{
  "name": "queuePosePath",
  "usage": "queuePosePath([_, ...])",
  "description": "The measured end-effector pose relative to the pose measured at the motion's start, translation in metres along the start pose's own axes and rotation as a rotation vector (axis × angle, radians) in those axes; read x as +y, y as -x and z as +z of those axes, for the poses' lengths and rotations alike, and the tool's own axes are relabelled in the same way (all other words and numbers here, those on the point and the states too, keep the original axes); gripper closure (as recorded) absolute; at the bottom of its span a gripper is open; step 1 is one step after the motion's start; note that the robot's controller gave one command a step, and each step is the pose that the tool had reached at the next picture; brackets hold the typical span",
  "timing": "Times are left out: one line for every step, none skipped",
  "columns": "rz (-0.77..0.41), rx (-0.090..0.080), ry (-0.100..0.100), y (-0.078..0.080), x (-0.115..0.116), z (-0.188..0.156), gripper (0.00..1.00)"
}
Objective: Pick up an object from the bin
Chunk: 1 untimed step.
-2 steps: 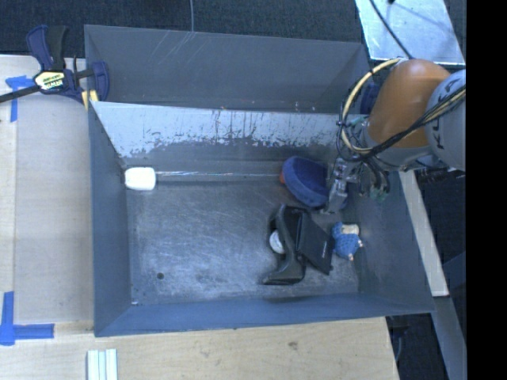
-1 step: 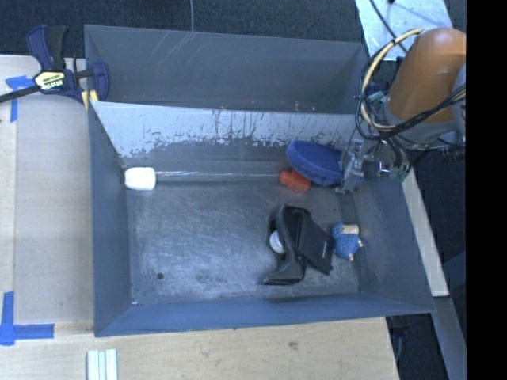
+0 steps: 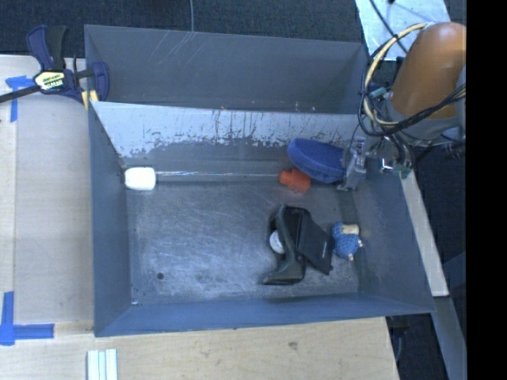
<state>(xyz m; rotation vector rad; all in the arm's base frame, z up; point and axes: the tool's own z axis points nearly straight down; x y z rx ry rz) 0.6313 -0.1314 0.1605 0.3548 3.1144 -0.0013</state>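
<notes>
Pincer (image 3: 350, 171) seen low at far-right corner of bin (image 3: 238, 77), just beside right end of blue oval object (image 3: 315, 158). Whether pincer is open or closed cannot be told. Object's long axis judged along far wall, extending leftward from pincer.

Robotics lab, grasp-testing cell. Evidence: robot arm (image 3: 424, 70) under orange cover, loose cable loops (image 3: 379, 62) at wrist; scuffed, scratched grey metal bin (image 3: 222, 62) as work area; unrelated odds inside: white block (image 3: 140, 179), blue piece (image 3: 317, 158), black item (image 3: 299, 248); dark carpet (image 3: 238, 2) beyond bin.
</notes>
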Motion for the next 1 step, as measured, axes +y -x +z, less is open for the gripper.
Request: queuePosePath([-0.001,-0.001,0.000,0.0016,-0.0002,-0.0128,1.00])
